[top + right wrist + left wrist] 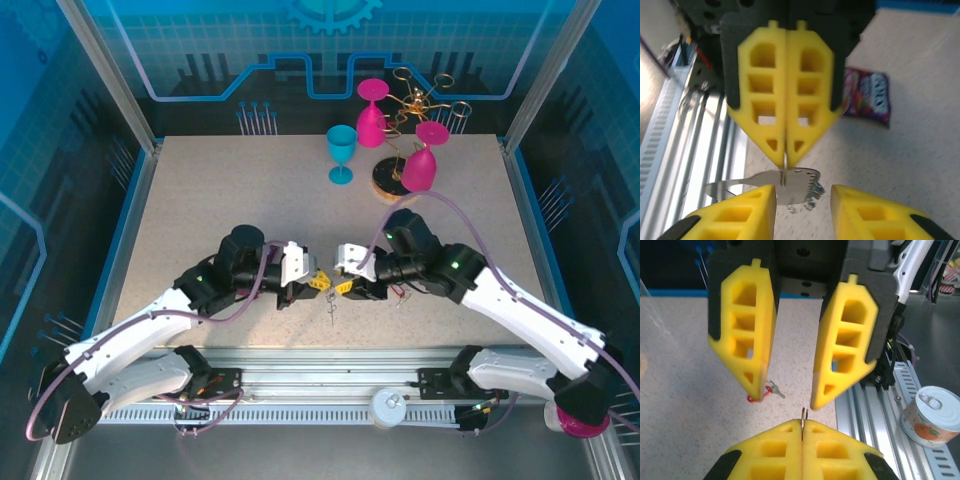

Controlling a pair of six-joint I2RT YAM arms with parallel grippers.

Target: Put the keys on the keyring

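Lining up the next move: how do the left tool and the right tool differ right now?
The right tool is open, fingers spread; the left tool is shut. The right tool holds nothing, the red-tagged key lying on the table nearby; the left tool pinches the keyring at its tips. Both have yellow fingers and face each other closely.

Right pincer [319,283] stood open, gap clear; dead ahead the left pincer [343,288], clamped on the keyring [798,180], blocked the way. Beyond both, bare worktop [220,190] ran to the blue glass [341,148].
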